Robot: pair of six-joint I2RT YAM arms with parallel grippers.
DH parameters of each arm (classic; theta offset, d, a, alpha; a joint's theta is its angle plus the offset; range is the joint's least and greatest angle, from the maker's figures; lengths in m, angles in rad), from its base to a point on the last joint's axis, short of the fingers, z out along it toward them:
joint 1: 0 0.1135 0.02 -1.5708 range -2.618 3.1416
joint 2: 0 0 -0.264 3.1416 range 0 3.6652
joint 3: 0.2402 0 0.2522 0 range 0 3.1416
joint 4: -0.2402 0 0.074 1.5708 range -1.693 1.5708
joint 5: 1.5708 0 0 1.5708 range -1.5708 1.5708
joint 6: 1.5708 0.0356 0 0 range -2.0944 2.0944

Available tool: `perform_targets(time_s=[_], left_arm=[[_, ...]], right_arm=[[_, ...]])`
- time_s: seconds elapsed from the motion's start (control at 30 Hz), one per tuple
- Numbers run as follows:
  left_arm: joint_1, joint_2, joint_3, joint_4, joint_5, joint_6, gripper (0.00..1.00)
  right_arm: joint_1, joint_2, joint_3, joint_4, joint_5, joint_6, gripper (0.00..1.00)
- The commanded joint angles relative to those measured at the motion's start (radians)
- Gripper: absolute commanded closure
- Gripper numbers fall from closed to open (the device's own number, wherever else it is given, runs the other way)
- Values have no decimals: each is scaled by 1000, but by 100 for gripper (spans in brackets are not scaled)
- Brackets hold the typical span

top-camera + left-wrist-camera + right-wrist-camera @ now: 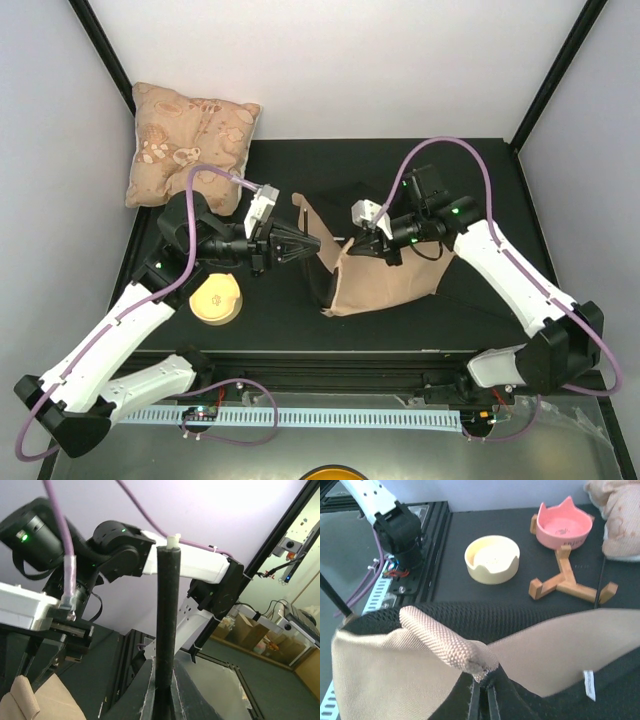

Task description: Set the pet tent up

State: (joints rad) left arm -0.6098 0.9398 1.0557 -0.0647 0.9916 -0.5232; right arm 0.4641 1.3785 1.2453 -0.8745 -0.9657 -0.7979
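The pet tent lies half collapsed at the table's middle, tan canvas with black mesh lining. My left gripper is at its left edge, shut on a thin black tent pole. In the left wrist view the pole stands up between the fingers and ends in a white tip. My right gripper is over the tent's top, shut on a tan webbing loop of the tent. Another thin pole shows at the left of the right wrist view.
A beige patterned cushion lies at the back left corner. A yellow bowl sits near the left arm. The right wrist view also shows the yellow bowl, a pink cat-eared bowl and a wooden stand.
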Motion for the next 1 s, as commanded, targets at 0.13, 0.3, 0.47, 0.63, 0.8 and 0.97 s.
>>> perform_targets(time_s=[0.13, 0.3, 0.47, 0.63, 0.8, 0.97], left_arm=[[3, 2, -51, -135, 11, 19, 98], [-24, -1, -113, -126, -9, 18, 98], [-86, 19, -144, -146, -38, 39, 99], [-129, 53, -156, -178, -58, 53, 98], [-139, 91, -161, -224, -68, 65, 98], [-142, 124, -203, -178, -49, 17, 99]], right_arm=[[125, -36, 252, 41, 61, 347, 99], [174, -18, 367, 50, 134, 442, 99], [175, 44, 482, 5, 153, 493, 99], [175, 63, 539, 0, 170, 547, 99], [177, 20, 514, 77, 166, 595, 99], [177, -30, 467, 140, 156, 626, 99]])
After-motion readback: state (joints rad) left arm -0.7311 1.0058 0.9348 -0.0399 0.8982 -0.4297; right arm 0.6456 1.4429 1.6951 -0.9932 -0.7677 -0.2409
